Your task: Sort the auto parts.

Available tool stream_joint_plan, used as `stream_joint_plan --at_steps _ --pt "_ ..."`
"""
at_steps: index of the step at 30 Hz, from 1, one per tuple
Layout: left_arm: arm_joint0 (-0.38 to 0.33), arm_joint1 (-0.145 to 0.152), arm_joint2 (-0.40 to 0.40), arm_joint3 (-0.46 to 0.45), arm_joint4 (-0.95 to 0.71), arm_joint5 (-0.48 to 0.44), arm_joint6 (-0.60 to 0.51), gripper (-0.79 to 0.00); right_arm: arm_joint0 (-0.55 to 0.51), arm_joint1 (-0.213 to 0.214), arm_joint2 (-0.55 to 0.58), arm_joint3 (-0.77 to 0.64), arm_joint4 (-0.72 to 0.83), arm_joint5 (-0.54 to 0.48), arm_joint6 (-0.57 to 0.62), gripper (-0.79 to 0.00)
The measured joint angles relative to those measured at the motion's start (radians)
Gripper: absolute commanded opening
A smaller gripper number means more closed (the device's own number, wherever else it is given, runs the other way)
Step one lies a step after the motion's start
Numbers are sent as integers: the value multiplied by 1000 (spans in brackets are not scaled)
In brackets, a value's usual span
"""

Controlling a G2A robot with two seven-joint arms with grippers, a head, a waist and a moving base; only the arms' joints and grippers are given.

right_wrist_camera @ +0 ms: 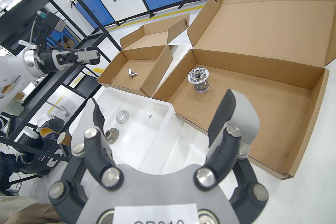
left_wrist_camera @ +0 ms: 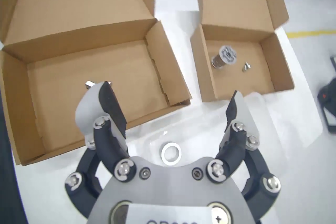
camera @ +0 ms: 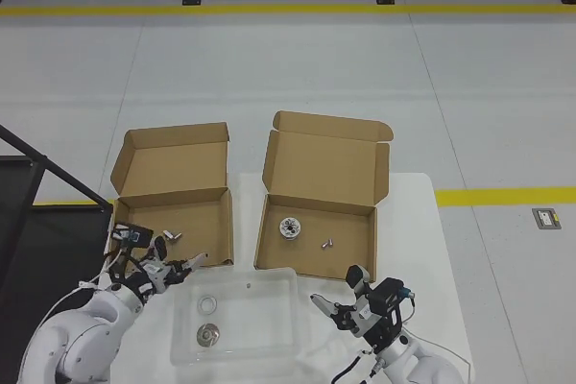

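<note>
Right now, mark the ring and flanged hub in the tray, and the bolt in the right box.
ring (right_wrist_camera: 120,120): right wrist view, near side of its band.
flanged hub (right_wrist_camera: 114,136): right wrist view, its flange.
bolt (left_wrist_camera: 246,66): left wrist view, its middle.

Two cardboard boxes (camera: 204,223) (camera: 350,230), one clear tray (camera: 269,307), one ring (camera: 207,305), one flanged hub (camera: 208,334), one spool (camera: 289,227), one screw (camera: 326,244) and one bracket (camera: 171,233) are lying out.

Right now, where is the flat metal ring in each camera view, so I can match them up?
Top view: the ring lies in the clear tray, farther from the robot than the flanged part.
Left wrist view: the ring lies in the tray, framed by the open left hand, close to its base.
Right wrist view: the ring lies just beyond the flanged part.
Shared landmark: the spoked cylinder in the neighbouring box.
</note>
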Motion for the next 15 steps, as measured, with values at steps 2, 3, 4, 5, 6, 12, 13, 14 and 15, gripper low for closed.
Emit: stream_joint_plan --at_steps 2,3,4,5,6,12,13,14,15 --pt "33 7 12 -60 58 -73 -31 0 0 0 0 0 0 0 0 0" --pt "45 10 21 -84 84 -104 -45 0 0 0 0 0 0 0 0 0" --pt "57 13 33 -111 120 -146 -71 0 0 0 0 0 0 0 0 0" --pt "61 15 37 -121 140 -172 -88 0 0 0 0 0 0 0 0 0" --pt "62 15 39 -123 147 -185 -92 0 0 0 0 0 0 0 0 0" --pt "61 15 38 -120 135 -163 -82 0 0 0 0 0 0 0 0 0" --pt "61 15 38 -120 135 -163 -82 0 0 0 0 0 0 0 0 0" --pt "61 15 38 -120 135 -163 -82 0 0 0 0 0 0 0 0 0" --pt "61 15 38 -120 135 -163 -82 0 0 0 0 0 0 0 0 0"
